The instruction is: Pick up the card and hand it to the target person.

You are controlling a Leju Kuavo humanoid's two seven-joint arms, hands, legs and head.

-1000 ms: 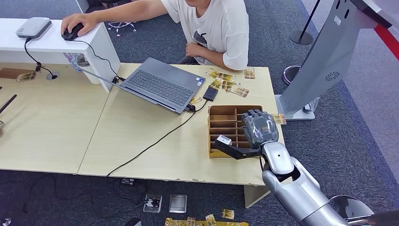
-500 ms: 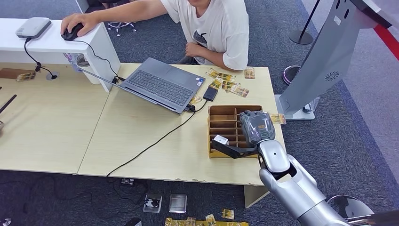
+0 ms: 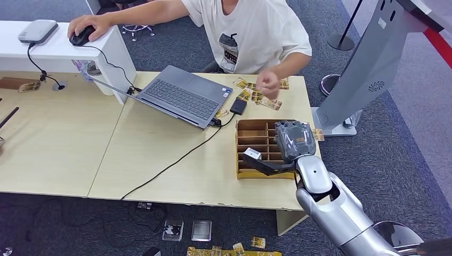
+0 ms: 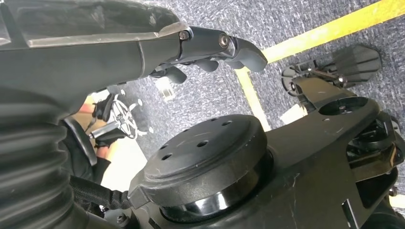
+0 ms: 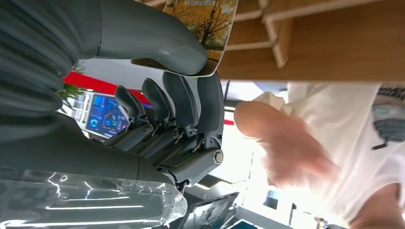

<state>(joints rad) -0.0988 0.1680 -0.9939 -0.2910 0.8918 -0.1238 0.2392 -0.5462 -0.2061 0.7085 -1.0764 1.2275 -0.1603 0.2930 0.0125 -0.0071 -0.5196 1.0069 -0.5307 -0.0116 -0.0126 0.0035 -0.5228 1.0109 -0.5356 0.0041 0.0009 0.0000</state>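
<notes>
Grey carpet surrounds the pale wooden table (image 3: pixel 160 154), and my head camera looks down on a partitioned wooden organizer (image 3: pixel 255 140) near its right edge. That box is where the cards are stored upright in slots, which I judge is why my right hand (image 3: pixel 292 140) sits directly over it. More loose cards (image 3: pixel 258 93) lie scattered beyond it, near the open laptop (image 3: pixel 184 96).

From the right wrist camera I can see the card (image 5: pixel 200 28), printed with an autumn tree scene, pinched between the thick thumb and the dark fingers (image 5: pixel 184 102), its edge pointing toward the organizer's wooden partitions. So the hand is clamped on the card, and I take it the pick is done or nearly so.

My right arm reaches forward from below with the back of the hand facing up. The person in the white shirt has a hand (image 3: pixel 268 84) raised over the far side of the table, near the organizer, blurred as if moving; I judge it is coming to receive the card.

My left hand (image 4: pixel 210 47) hangs by the floor, fingers nearly straight with nothing in them.
</notes>
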